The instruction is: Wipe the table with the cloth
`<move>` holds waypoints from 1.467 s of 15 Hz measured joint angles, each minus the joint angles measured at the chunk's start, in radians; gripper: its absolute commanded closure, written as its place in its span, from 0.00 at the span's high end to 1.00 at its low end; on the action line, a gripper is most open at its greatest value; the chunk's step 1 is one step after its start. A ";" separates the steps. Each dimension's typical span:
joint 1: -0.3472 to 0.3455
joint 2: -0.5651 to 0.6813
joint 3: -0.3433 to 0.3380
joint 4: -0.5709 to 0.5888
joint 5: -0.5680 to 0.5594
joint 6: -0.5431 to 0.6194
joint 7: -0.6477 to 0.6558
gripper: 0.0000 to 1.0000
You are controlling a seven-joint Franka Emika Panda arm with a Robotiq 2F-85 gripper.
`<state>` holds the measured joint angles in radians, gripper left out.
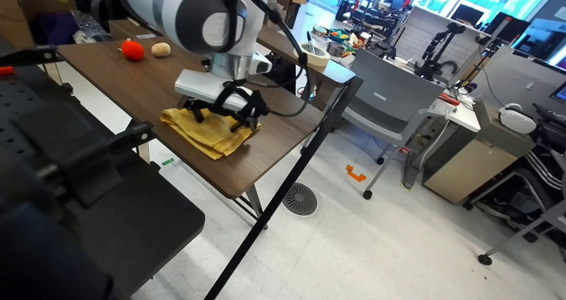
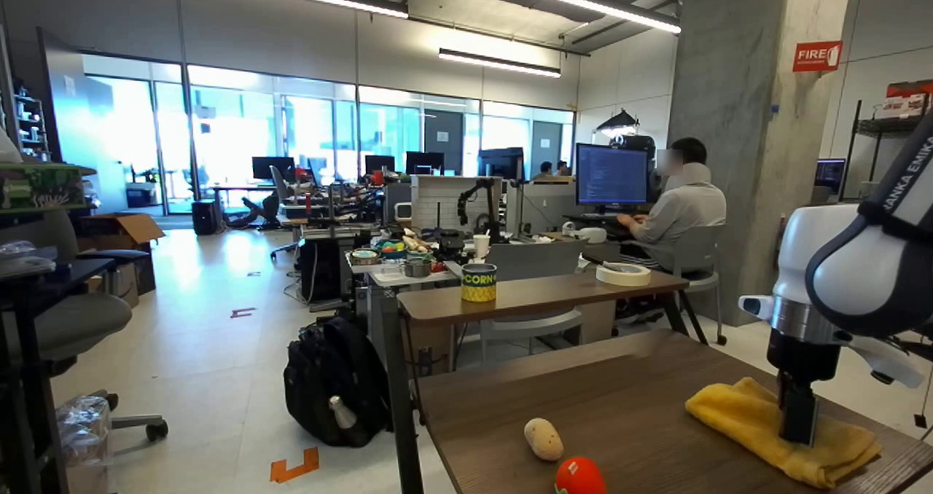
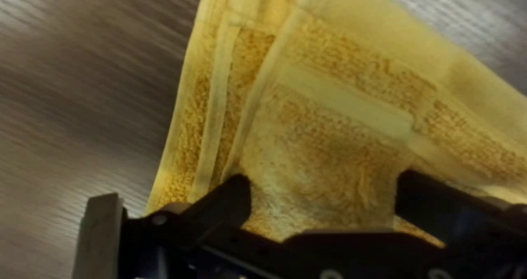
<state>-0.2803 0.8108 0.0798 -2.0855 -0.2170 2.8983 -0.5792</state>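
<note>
Your gripper [image 3: 323, 182] stands with its fingers spread wide along the bottom of the wrist view. The mustard-yellow cloth [image 3: 313, 139] lies between and beyond them, folded in layers and running up to the top edge; you cannot tell whether the fingertips touch it. In both exterior views you see the gripper over that cloth. In an exterior view the pair is left of centre, on the dark wood-grain table [image 1: 146, 87]. Toward the upper left of that frame, on the same table, sit a tomato-like red ball [image 1: 132, 51] and, just beside it, a potato-like tan object [image 1: 161, 49]. In an exterior view, right of centre, a narrow brown shelf [image 2: 547, 291] bears a can lettered CORN [image 2: 479, 283] and a roll of tape [image 2: 623, 278]. A black backpack [image 2: 332, 377] rests on the floor [image 2: 211, 377], lower left of centre.
</note>
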 measured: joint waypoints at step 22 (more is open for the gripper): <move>-0.030 0.056 -0.041 0.060 -0.060 0.243 0.124 1.00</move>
<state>-0.3104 0.8666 0.0387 -2.0260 -0.2774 3.1411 -0.4549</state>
